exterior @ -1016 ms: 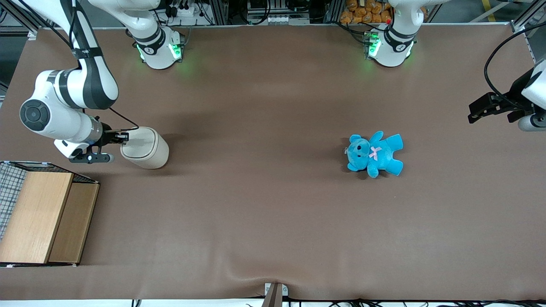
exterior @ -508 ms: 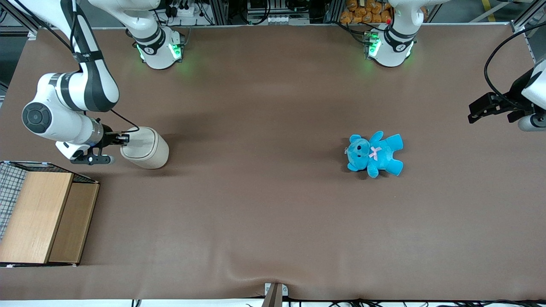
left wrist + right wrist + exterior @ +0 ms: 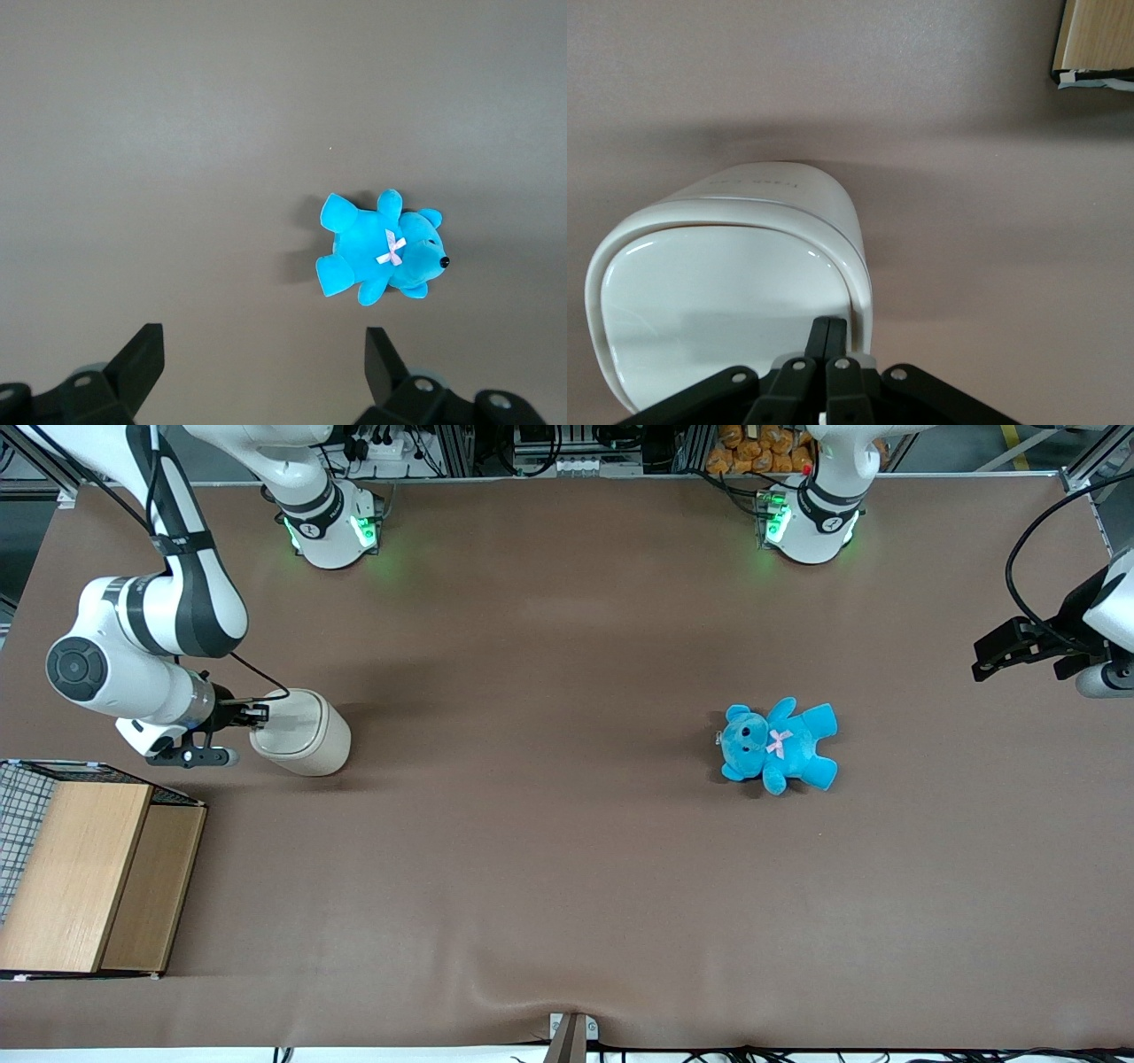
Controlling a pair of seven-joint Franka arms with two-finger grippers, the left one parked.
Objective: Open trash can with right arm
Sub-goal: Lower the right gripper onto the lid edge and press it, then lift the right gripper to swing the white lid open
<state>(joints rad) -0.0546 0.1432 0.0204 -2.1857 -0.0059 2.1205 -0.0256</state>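
Observation:
The cream-white trash can [image 3: 306, 733] stands at the working arm's end of the table, its rounded-square lid [image 3: 718, 301] lying closed and flat in the rim. The white right arm [image 3: 151, 638] reaches down beside it. My gripper [image 3: 259, 712] is shut, both black fingers pressed together with nothing between them. Their tips [image 3: 829, 329] rest over the lid's edge, close to the rim [image 3: 859, 292], on the side away from the teddy.
A wooden box [image 3: 97, 877] with a wire mesh basket [image 3: 18, 815] stands nearer the front camera than the trash can; its corner [image 3: 1099, 40] shows in the wrist view. A blue teddy [image 3: 778, 744] lies toward the parked arm's end of the table.
The right arm's elbow shifted slightly over the first half second, then stayed still. Gripper stays at the lid's edge; the lid has not moved.

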